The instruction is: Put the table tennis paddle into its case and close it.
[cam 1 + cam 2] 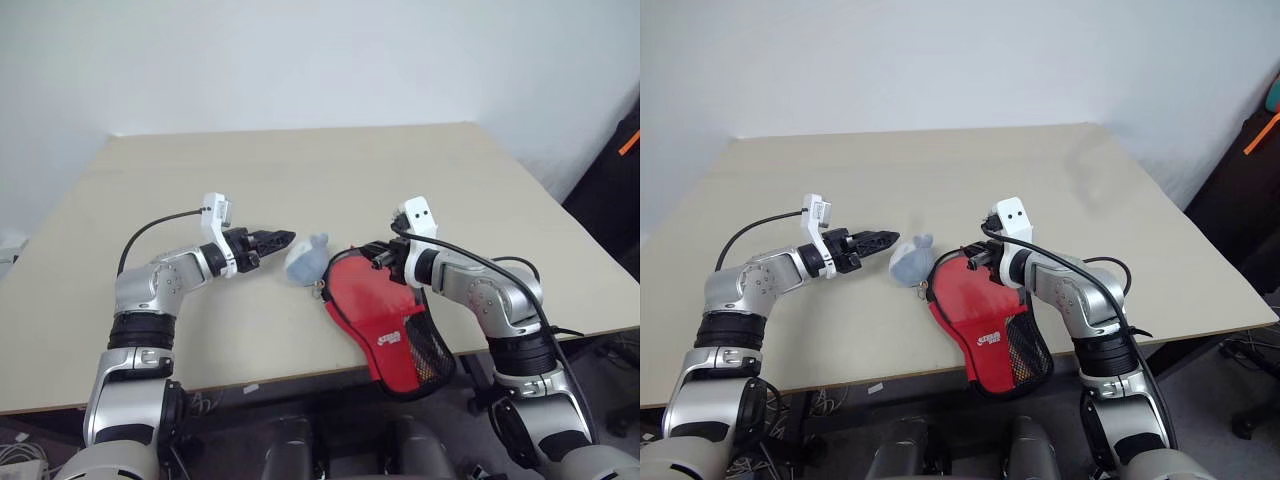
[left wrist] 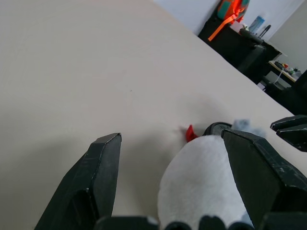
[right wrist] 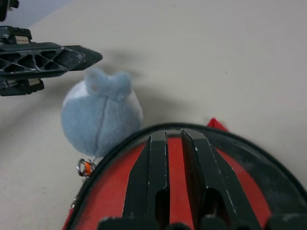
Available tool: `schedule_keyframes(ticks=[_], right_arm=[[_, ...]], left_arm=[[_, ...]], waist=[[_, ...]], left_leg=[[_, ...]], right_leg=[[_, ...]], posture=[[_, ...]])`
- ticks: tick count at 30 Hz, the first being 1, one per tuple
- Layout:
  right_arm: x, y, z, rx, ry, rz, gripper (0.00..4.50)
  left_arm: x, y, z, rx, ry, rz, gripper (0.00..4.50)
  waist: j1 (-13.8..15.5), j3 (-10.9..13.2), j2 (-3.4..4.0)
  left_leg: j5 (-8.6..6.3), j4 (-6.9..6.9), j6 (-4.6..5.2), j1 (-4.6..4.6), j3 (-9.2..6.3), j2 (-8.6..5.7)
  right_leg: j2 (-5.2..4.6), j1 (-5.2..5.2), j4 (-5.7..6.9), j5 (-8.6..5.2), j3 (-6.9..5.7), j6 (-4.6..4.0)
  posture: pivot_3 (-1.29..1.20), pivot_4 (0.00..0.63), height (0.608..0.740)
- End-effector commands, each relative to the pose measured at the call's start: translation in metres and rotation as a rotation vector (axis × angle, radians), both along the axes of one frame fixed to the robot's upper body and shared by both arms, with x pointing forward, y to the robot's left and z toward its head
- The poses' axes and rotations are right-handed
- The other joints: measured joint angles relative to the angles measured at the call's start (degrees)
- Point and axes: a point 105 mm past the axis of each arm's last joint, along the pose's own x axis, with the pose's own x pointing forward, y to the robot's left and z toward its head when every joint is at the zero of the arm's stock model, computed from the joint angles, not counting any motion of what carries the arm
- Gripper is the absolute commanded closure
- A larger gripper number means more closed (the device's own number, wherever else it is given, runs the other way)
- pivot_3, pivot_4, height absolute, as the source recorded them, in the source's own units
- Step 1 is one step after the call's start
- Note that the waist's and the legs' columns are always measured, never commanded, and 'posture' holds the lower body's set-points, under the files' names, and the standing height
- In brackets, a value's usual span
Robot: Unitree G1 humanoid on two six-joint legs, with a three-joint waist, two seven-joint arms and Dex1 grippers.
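The case (image 1: 375, 310) is a red pouch with black trim and a mesh pocket. It lies at the table's near edge with its lower end hanging over. My right gripper (image 1: 378, 255) is at the case's upper rim, its fingers (image 3: 151, 167) shut, with a strip of red fabric between them. A grey-blue plush lump (image 1: 307, 260) sits just left of the case, with a small ring (image 3: 84, 166) beside it. My left gripper (image 1: 285, 238) is open and level, its tips at the plush (image 2: 201, 187), which shows between its fingers. The table tennis paddle is out of view.
The beige table (image 1: 300, 170) stretches far behind both grippers. Its near edge runs under the case. Dark furniture with an orange strap (image 1: 628, 140) stands beyond the right side.
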Motion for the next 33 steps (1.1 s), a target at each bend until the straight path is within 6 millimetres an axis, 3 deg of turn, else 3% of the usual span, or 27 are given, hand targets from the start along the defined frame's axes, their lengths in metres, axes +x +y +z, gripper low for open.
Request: schedule_keyframes(ticks=[1,5,15,27,33], right_arm=[[0.002,0.006,0.000,0.014,-0.032,0.008,4.05],[0.001,0.010,-0.009,0.009,-0.025,0.015,4.46],[-0.003,0.015,-0.037,-0.026,0.038,0.022,4.46],[-0.007,0.013,-0.048,-0.042,0.081,0.005,4.46],[-0.010,0.012,-0.052,-0.048,0.098,-0.001,4.46]], left_arm=[[0.001,0.002,0.009,-0.042,-0.037,0.008,0.96],[0.000,0.002,0.006,-0.057,-0.027,0.010,0.96],[-0.002,-0.005,-0.002,-0.115,0.009,0.018,0.96],[-0.018,-0.038,-0.022,-0.182,0.104,-0.088,0.96],[-0.036,-0.057,-0.028,-0.196,0.142,-0.172,0.96]], waist=[[-0.03,0.00,-0.01],[-0.02,-0.01,-0.01],[-0.03,-0.03,-0.05],[-0.01,-0.11,-0.15],[0.03,-0.14,-0.16]], left_leg=[[0.00,0.00,0.00,0.00,0.01,0.00],[0.00,0.05,0.00,-0.01,0.00,0.00],[0.00,0.07,0.01,0.01,0.00,0.00],[-0.01,0.13,0.01,0.05,-0.07,0.01],[-0.02,0.16,0.00,0.12,-0.19,-0.02]], right_leg=[[0.00,0.00,0.01,0.00,0.01,0.00],[0.00,0.00,0.04,0.00,0.00,0.00],[0.00,0.02,0.05,0.00,0.00,0.00],[0.00,0.12,0.07,0.00,-0.06,0.00],[-0.05,0.29,0.04,-0.01,-0.15,0.00]], posture=[[0.00,0.000,0.654],[0.00,0.000,0.654],[0.00,0.000,0.654],[0.00,0.000,0.654],[0.00,0.000,0.654]])
